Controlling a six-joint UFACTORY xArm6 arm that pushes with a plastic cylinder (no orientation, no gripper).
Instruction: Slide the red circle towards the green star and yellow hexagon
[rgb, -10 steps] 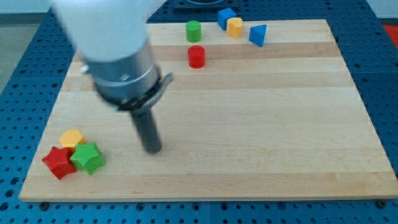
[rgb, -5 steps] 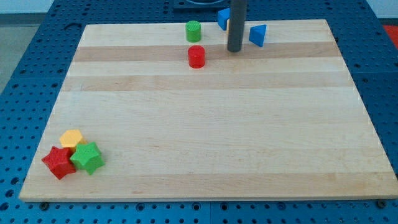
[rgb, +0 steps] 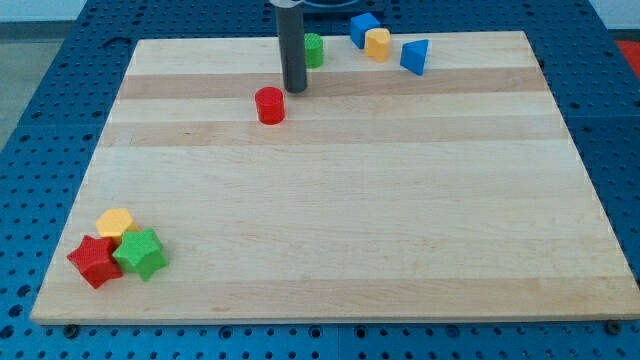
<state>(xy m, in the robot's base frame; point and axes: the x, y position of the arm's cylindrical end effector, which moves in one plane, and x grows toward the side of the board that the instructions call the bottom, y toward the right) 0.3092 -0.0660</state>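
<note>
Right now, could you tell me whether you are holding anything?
Nothing is held. My tip sits just above and right of the red circle, near the green circle.

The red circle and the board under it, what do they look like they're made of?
Red circle: probably plastic, matte, with fine ridges on its side, perhaps printed. Board: pale wood in glued strips, with visible grain and a smooth finish.

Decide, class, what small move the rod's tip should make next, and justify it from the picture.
Probably keep pushing toward the view's bottom left. My tip sits just above and right of the red circle, while the green star and yellow hexagon lie far off in the wooden board's bottom-left corner, so that side suits the direction.
</note>
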